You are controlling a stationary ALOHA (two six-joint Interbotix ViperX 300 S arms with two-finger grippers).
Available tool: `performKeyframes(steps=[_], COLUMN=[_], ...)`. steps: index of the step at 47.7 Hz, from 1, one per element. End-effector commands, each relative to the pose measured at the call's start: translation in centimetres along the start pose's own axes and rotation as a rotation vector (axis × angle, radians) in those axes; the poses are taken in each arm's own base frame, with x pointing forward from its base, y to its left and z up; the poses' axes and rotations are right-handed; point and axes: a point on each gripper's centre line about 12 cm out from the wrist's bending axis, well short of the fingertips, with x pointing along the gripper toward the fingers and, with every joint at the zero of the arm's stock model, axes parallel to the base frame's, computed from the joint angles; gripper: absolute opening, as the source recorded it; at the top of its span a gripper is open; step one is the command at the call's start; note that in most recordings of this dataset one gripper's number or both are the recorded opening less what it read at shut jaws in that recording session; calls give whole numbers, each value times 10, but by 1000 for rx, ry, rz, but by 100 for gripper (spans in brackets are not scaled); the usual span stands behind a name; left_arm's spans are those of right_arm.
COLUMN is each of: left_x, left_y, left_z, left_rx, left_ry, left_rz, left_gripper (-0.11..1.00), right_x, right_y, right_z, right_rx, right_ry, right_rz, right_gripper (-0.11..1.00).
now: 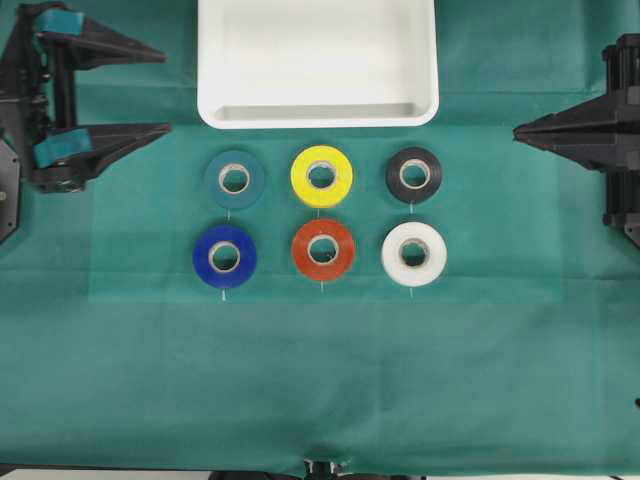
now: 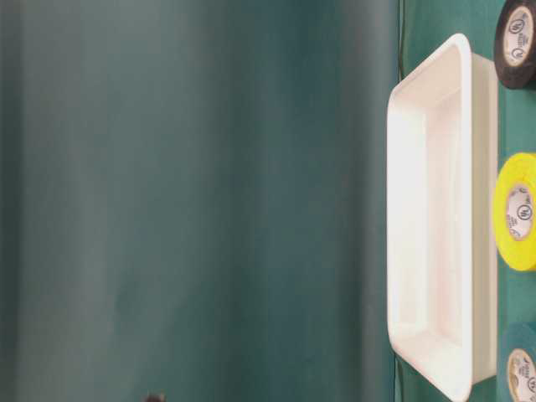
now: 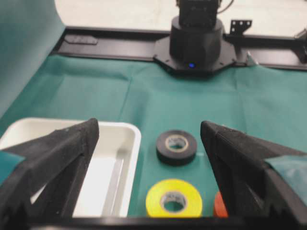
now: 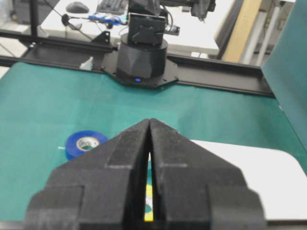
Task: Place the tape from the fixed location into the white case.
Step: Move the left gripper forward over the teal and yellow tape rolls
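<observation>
My left gripper (image 1: 165, 90) hangs at the left edge of the green cloth (image 1: 320, 380), its two black fingers (image 1: 125, 45) spread as wide as they go and gripping nothing. Looking out between them from my left wrist, I see the yellow tape (image 3: 173, 198) lying flat just ahead, with the black roll (image 3: 176, 147) beyond it and a sliver of the orange-red roll (image 3: 219, 206) at the right. My right gripper (image 1: 520, 130) sits at the opposite edge of the cloth, its fingers (image 4: 120, 158) pressed together with only a thin slit between them, clamping nothing.

From overhead, the yellow tape (image 1: 321, 176) lies in the middle of the back row of six rolls, between the teal roll (image 1: 234, 179) and the black roll (image 1: 413, 175). The front row holds the blue roll (image 1: 224, 257), the orange-red roll (image 1: 322, 250) and the white roll (image 1: 413, 254). The white case (image 1: 317, 112) lies just behind the back row, near the tape but apart from it. Both of my grippers are well apart from the tape
</observation>
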Motion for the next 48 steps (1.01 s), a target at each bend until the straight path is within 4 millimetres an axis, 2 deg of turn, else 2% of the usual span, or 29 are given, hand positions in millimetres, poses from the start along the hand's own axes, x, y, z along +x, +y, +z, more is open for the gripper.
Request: performKeyframes(steps=[1, 11, 28, 38, 48], left_x=[15, 50, 115, 138, 146], left_y=[1, 1, 1, 0, 1], left_z=[13, 15, 31, 36, 37], left_rx=[-3, -3, 3, 3, 5], left_ry=[-35, -6, 3, 23, 43], left_rz=[3, 3, 3, 1, 2], left_gripper=[98, 98, 98, 98, 98], right_x=[3, 3, 3, 3, 3], right_y=[0, 0, 0, 0, 1], right_z=[10, 10, 10, 9, 9], right_rx=[0, 0, 0, 0, -1], right_ry=[-23, -25, -20, -14, -12], right_rz=[2, 2, 2, 2, 2], right_gripper=[0, 0, 0, 0, 0])
